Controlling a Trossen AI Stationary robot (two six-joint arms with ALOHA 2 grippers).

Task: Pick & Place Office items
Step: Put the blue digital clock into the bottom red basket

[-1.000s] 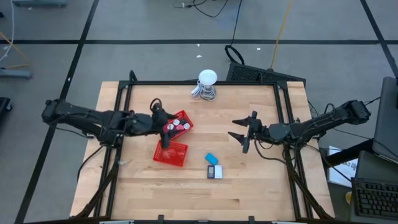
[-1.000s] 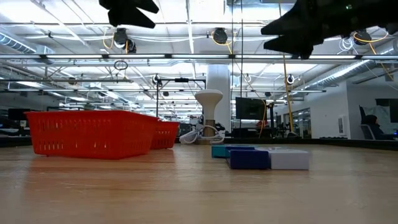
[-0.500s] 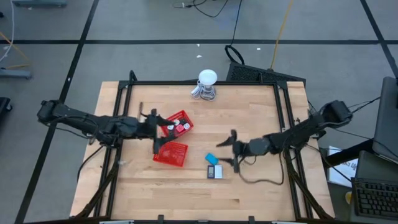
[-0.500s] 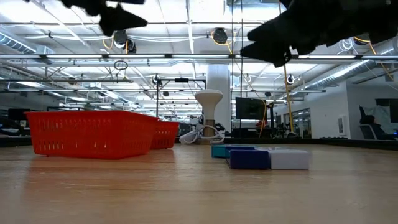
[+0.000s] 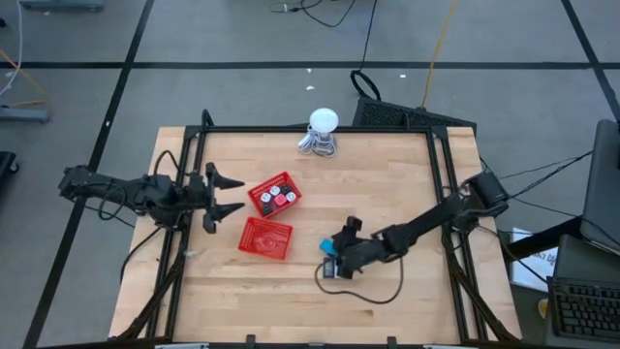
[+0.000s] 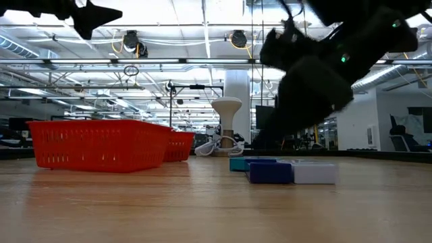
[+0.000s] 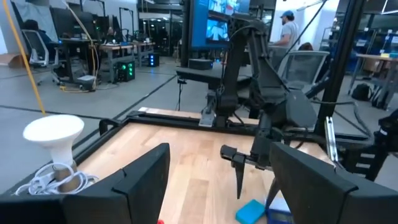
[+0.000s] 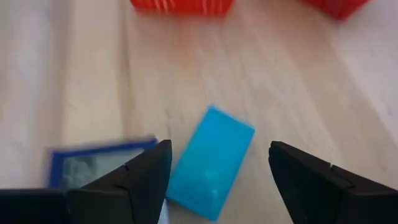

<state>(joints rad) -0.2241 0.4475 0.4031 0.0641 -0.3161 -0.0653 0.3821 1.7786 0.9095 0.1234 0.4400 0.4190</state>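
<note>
Right jaws spread wide over light blue piece (image 8: 210,163), left jaws parted and empty beside red baskets (image 5: 266,237)

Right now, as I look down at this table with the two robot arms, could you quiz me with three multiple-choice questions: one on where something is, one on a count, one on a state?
1. Where is the right gripper?
A. over the light blue piece
B. inside a basket
C. beside the white gadget

2. How many red baskets are on the table?
A. one
B. two
C. four

3. How do the left gripper's fingers stand?
A. closed on a basket
B. holding a blue piece
C. open and empty

Answers:
1 A: the right wrist view shows the blue piece between its spread fingers.
2 B: one basket holds small pieces and the other basket lies beside it.
3 C: the high view shows the fingers spread, left of the baskets, holding nothing.
</note>
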